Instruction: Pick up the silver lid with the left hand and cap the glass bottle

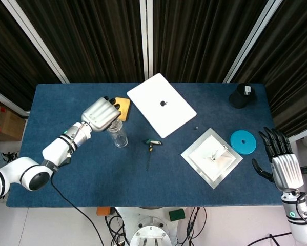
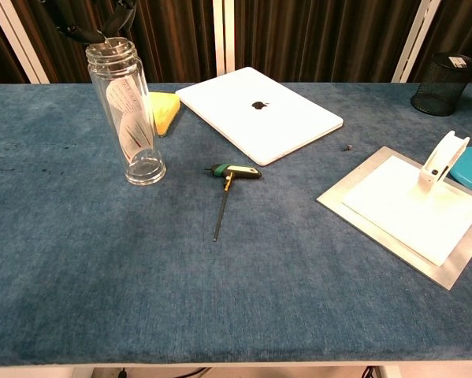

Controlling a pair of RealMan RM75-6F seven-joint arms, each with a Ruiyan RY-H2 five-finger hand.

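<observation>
Dark curtains hang behind the blue table (image 1: 91, 174), where the glass bottle (image 2: 128, 118) stands upright near the left rear, a curled paper label showing through its wall. The left hand (image 1: 100, 114) sits directly over the bottle's mouth. In the chest view only its dark fingers (image 2: 76, 31) show, at the top edge just above the threaded rim, with something thin and silvery between them. Whether that is the silver lid, and whether the fingers are clasping it, cannot be told, since the head view hides the bottle's top under the hand's back. The rim itself looks uncapped — clear glass threads are visible.

A yellow block (image 2: 164, 110) lies just behind the bottle, a white laptop (image 1: 161, 104) beside that. A green-handled hex key (image 2: 224, 192) lies mid-table, apart from the bottle.

The right hand (image 1: 279, 156) hangs off the table's right edge — fingers spread, holding nothing — near a blue disc (image 1: 243, 142) and a white stand on a metal plate (image 1: 212, 157).
</observation>
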